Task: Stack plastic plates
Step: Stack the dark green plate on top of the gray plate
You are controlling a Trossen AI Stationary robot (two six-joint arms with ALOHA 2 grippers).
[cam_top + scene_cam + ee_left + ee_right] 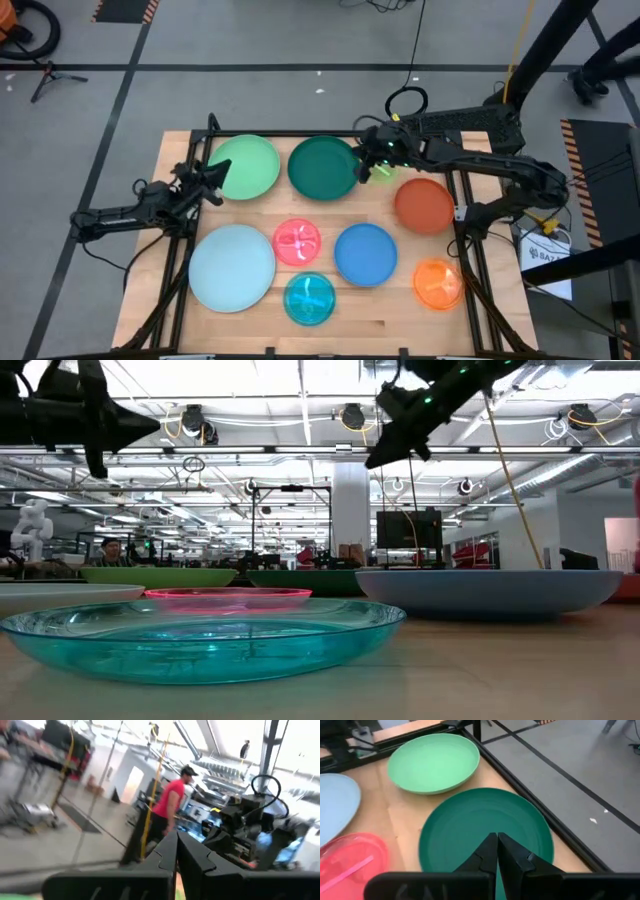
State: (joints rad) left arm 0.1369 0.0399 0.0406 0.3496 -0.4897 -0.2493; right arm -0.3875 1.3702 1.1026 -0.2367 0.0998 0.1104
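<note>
High view: nine plates lie single and unstacked on the table (400, 320). Right gripper (366, 163), fingers pressed together and empty, hangs over the near rim of the dark green plate (322, 167), with the light green plate (246, 166) beyond it. Left gripper (222, 176), likewise pinched closed and empty, hangs at the light green plate's edge. Plates appear light, rigid and slick; the raised rim is the likely hold. A lime plate under the right gripper is mostly hidden.
</note>
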